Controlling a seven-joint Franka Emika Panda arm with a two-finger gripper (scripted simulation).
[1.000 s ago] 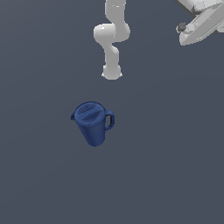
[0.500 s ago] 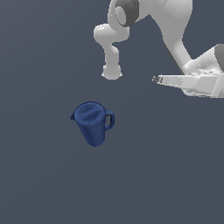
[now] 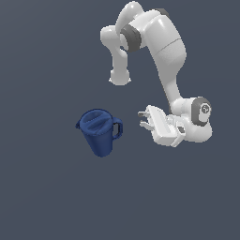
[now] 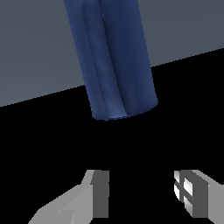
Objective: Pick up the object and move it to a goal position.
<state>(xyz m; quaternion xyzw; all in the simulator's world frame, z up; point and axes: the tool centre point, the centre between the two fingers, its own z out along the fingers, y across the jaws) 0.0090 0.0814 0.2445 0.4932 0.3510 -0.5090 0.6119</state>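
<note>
The object, a dark blue pitcher [image 3: 97, 131] with a round rim and loop handle, stands on the grey floor left of centre in the exterior view. Its handle points toward the exterior view's right. My gripper [image 3: 142, 119] hovers a short gap to the right of that handle, fingers aimed at the pitcher, open and holding nothing. In the wrist view the pitcher's blue body [image 4: 116, 61] fills the middle, ahead of the two spread fingertips [image 4: 99, 192], and my gripper [image 4: 144, 192] has nothing between them.
The white arm [image 3: 164, 51] arches from its base [image 3: 119, 77] at the back over to the exterior view's right. Plain grey floor [image 3: 47, 197] surrounds the pitcher.
The arm has swung down and toward the exterior view's left, bringing the gripper from the upper right edge to beside the pitcher's handle. The pitcher has not moved.
</note>
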